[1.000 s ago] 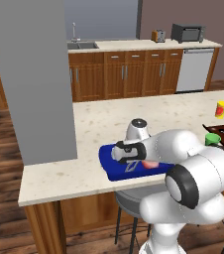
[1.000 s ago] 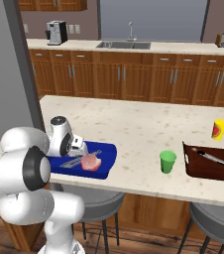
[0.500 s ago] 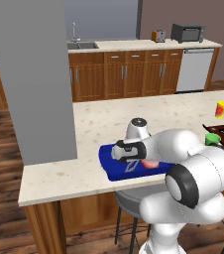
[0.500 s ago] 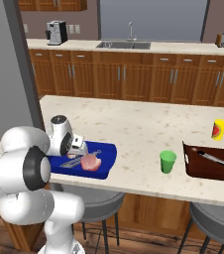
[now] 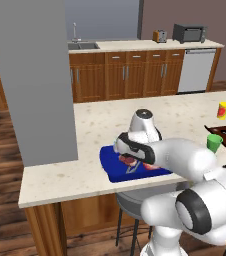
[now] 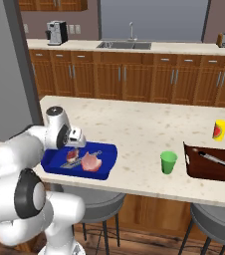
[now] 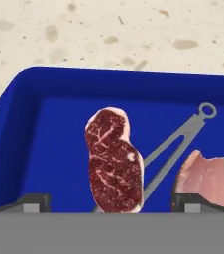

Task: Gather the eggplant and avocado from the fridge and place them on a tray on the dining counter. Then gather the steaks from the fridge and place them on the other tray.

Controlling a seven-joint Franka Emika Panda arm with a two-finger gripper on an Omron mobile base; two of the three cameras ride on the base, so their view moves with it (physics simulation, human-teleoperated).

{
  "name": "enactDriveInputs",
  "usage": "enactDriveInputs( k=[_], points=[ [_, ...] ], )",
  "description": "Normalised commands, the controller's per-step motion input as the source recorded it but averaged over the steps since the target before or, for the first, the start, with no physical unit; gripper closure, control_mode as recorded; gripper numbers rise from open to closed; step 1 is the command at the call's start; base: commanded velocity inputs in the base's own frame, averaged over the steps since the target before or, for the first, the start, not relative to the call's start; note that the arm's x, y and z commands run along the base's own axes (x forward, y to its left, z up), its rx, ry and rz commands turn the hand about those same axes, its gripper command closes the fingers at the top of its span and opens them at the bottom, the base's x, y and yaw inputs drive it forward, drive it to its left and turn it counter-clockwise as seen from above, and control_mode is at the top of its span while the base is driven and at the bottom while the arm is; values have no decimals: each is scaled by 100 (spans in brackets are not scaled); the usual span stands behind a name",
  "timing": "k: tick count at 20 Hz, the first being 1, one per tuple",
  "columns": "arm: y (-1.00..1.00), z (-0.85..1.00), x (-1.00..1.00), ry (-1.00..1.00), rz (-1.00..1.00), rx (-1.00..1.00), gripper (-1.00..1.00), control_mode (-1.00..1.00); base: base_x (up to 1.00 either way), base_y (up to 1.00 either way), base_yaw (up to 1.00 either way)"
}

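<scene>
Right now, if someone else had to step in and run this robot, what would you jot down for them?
Gripper: open, hovering just above the blue tray on the dining counter, holding nothing.
Dark red steak: lying in the blue tray between the finger tips.
Pale pink steak: beside it in the same tray, with metal tongs between them.
Brown tray: further along the counter, past the green cup; I can't make out produce in it.
Done: both steaks delivered.
Left: lift the arm away; check the brown tray for eggplant and avocado.
</scene>
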Motion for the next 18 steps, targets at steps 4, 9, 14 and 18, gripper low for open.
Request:
enactDriveInputs(
  k=[4, 9, 14, 18],
  points=[
    [-7, 90, -52, -4, 7, 0, -100, -100, 0, 0, 0],
    [-11, 82, -87, -1, 5, 0, -100, -100, 0, 0, 0],
    [-36, 69, -98, 0, 0, 0, -100, -100, 0, 0, 0],
    [-51, 54, -91, 0, 0, 0, -100, -100, 0, 0, 0]
  ],
)
